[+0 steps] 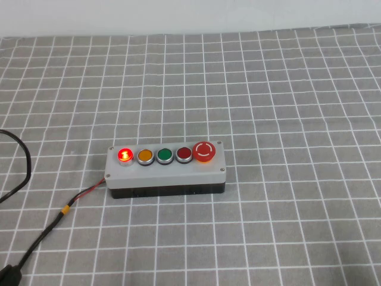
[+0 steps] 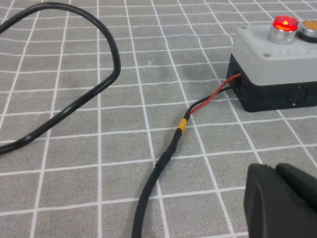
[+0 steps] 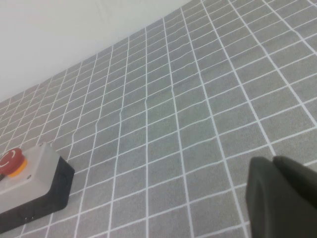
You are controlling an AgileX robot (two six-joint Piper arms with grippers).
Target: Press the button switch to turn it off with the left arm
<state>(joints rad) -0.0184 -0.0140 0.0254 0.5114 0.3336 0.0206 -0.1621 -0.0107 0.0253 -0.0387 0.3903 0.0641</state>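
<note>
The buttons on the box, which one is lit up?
The button switch, the bright red dome at the box's left end. It glows; the other four stay dark.

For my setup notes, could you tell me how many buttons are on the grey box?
5, in one row: the lit button switch at its left end, then orange, green, dark red, and the mushroom button.

The counter [image 1: 286, 89] is covered in a grey cloth with a white grid. On it, near the middle, sits a grey box [image 1: 166, 169] with a black base. A black cable [image 1: 36, 244] lies on the cloth at the box's left end, and another black cable [image 1: 22, 161] curves nearby.

The left gripper [image 2: 282, 203] shows only as a black edge low in its wrist view, over the cloth short of the box. The right gripper [image 3: 282, 198] likewise, well apart from the box's far end.
</note>
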